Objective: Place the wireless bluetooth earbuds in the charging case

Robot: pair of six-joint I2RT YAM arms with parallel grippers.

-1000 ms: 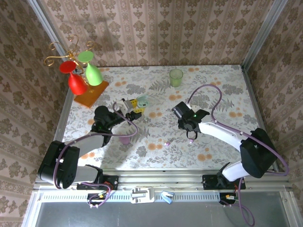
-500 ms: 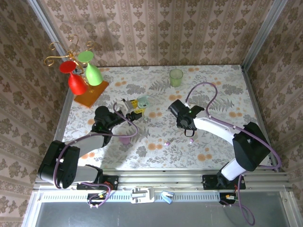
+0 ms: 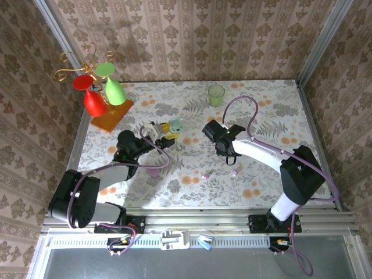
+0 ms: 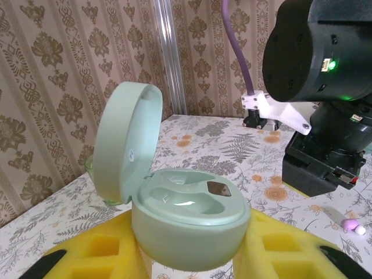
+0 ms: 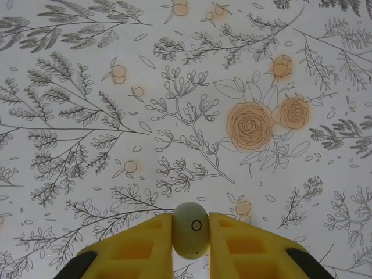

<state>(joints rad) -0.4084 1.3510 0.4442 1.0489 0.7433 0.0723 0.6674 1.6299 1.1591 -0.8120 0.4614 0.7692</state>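
So here's where we're at: the left gripper (image 3: 168, 132) is clamped on the mint-green charging case (image 4: 189, 224), yellow fingers (image 4: 99, 256) pressed against both sides of its base. The lid is flipped up and standing on the left in the left wrist view, so we're looking straight into the moulded insert.

The right gripper (image 5: 190, 244) is pinched tight on 1 pale earbud (image 5: 190, 228), a tiny whitish-green one with a little ring mark facing the camera. It sits right between the 2 fingertips, with the floral table (image 3: 261, 116) behind it. We can't tell how high off the surface it is.

From above, the right arm's wrist is just to the right of the case, close but not touching.

2 pink buds (image 3: 205, 175) (image 3: 235, 172) are lying loose on the table nearer the arm bases, well apart from each other. A purple case (image 3: 153, 171) lies below the left arm. A green cup (image 3: 216, 95) stands at the far side.
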